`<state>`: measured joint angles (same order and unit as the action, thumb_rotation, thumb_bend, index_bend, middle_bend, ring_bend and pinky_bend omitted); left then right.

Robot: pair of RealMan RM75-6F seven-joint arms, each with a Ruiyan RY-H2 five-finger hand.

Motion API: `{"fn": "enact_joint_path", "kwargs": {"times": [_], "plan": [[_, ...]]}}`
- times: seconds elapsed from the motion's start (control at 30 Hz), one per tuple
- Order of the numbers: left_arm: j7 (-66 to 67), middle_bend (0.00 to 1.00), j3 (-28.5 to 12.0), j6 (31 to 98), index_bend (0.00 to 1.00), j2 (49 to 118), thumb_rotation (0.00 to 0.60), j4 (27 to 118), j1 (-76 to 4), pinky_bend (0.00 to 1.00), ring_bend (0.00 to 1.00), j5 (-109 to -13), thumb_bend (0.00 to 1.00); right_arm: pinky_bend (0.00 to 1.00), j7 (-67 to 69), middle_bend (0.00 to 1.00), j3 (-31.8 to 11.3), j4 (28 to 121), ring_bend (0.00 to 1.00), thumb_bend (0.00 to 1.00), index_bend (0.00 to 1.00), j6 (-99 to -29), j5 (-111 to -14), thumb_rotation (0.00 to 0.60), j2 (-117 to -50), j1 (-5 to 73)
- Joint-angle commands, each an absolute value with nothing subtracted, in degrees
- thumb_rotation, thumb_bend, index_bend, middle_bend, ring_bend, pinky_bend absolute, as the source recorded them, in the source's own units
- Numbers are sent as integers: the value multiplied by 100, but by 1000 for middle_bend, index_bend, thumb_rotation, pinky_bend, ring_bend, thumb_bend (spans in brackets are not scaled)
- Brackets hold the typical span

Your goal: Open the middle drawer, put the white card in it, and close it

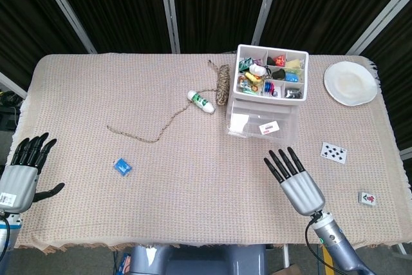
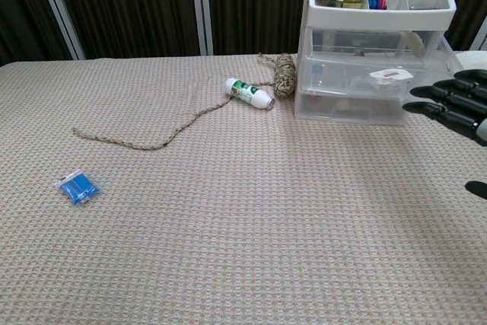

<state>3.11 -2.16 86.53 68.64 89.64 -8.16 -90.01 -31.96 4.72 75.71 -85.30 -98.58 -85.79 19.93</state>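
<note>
white card (image 1: 270,127) lying inside middle drawer (image 1: 261,128), drawer pulled out, ready for shutting. right hand (image 1: 295,181) just near of it, fingers spread, empty. left hand (image 1: 22,172) idle, far left, fingers spread, empty.

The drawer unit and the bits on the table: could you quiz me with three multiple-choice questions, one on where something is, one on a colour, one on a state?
1. Where does the white card lie?
A. in the middle drawer
B. on the plate
C. beside the blue packet

2. What colour is the small packet near the left hand?
A. red
B. blue
C. yellow

3. How is the right hand?
A. gripping the drawer
B. holding the card
C. holding nothing, fingers spread

Answers: 1 A, the card shows through the clear, pulled-out drawer; 2 B, the packet is plainly blue; 3 C, the hand hovers short of the drawer unit.
</note>
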Motion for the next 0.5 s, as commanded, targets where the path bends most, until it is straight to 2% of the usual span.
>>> {"fn": "enact_joint_path", "kwargs": {"times": [0.03,0.5], "plan": [[306,0,-218,8653,79,6864,600,8963,-818,0,0,-9000,145,0,-3537,0,425,7227,0,177,0,-8472,-9939,600,-8853,1923],[268,0,-219,8632,78,6847,600,8978,-820,0,0,-8983,145,0,-4172,0,-33,6791,0,178,0,-8202,-9589,600,-9464,1936]]}}
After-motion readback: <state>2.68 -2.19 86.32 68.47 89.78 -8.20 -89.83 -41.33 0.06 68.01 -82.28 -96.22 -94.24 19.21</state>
